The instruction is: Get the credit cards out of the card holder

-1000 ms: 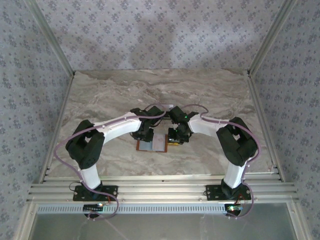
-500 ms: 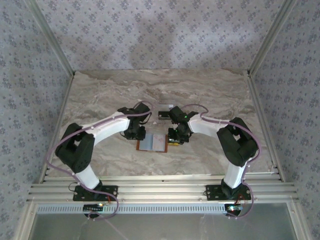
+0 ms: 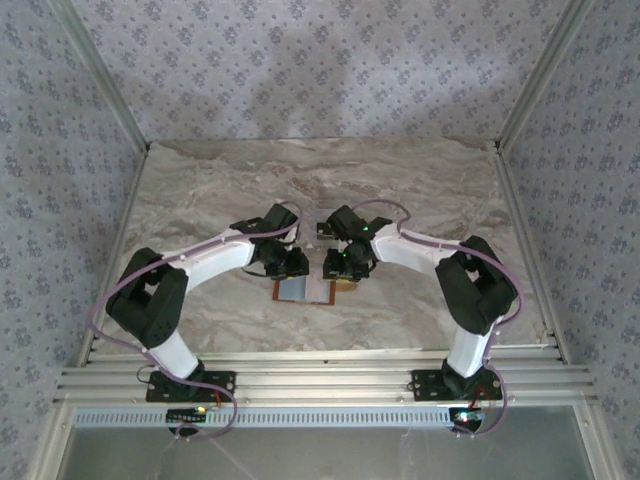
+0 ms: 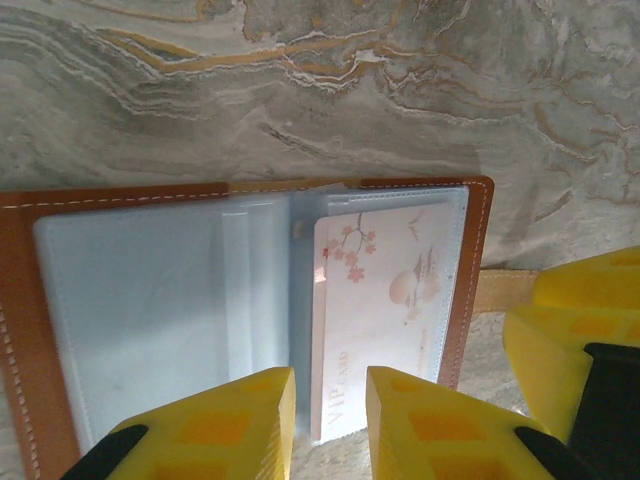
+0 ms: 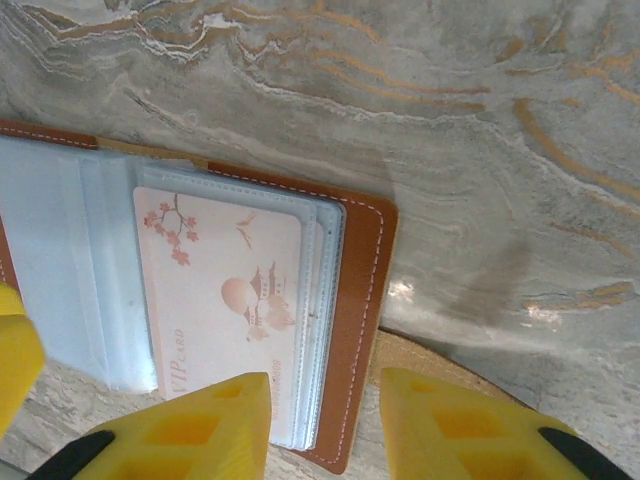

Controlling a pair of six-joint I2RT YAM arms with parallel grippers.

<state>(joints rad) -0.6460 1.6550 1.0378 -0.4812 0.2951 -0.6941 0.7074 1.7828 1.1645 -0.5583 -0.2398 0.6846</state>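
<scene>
Hovering released, left gripper (image 4: 330, 420) and right gripper (image 5: 325, 425) crowd the pink credit card (image 4: 385, 300) in the three-o'clock sleeve of the card holder (image 3: 303, 291); pinching sleeve with card could drag the whole holder.

Soft, even light is falling from above on the grey-veined marble bench (image 3: 420, 190) in the top view, which is looking rather dim, grainy and low in contrast. The white and black arms (image 3: 220, 255) are casting only faint, smeared shadows, and a broad pale shadow is lying across the patterned back wall (image 3: 320, 70). In the left wrist view the left claw (image 4: 330, 430) is showing blurred at the bottom edge, while the whitish card with pink blossom print (image 4: 385, 290) is reading fairly sharp under a milky sheen. In the right wrist view small glare spots are glinting on the marble beside a soft dark shadow patch, and the right claw (image 5: 325, 420) is sitting out of focus.
</scene>
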